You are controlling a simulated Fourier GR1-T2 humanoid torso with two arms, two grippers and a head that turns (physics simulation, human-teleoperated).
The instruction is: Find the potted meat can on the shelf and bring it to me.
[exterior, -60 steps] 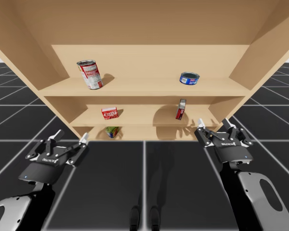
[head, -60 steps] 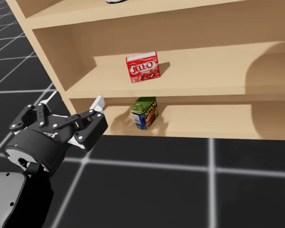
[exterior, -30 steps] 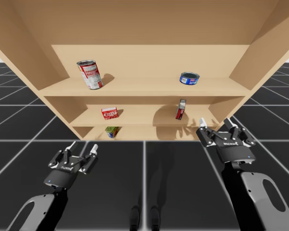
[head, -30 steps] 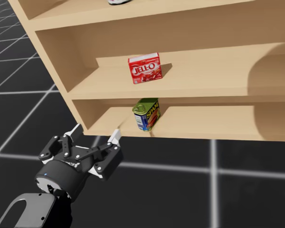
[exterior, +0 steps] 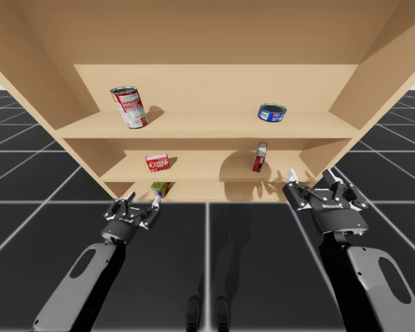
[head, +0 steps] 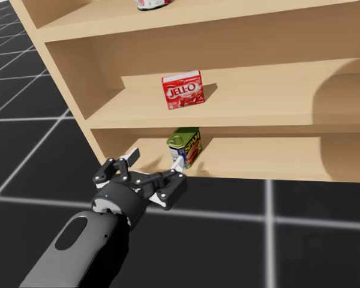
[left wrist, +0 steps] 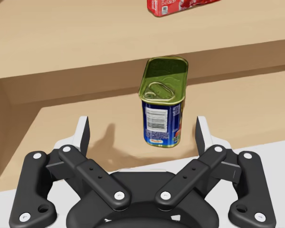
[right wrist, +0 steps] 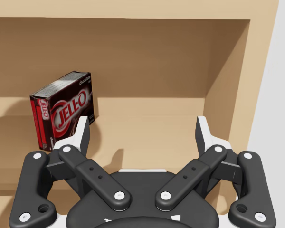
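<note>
1 potted meat can [left wrist: 164, 107] stands near the bottom shelf's [head: 258, 162] front edge: rigid, slick metal, we judge. Our wide-open left end effector [head: 156, 159] should pinch its flat sides.

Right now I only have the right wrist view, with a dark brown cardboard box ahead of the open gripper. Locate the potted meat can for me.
Observer: The blue rectangular metal can with a green-gold lid stands upright on the bottom wooden shelf, just ahead of the left gripper.
Operator: Report that gripper's fingers.
Observer: Open, one on each side of the can's line, and neither touches the can.
</note>
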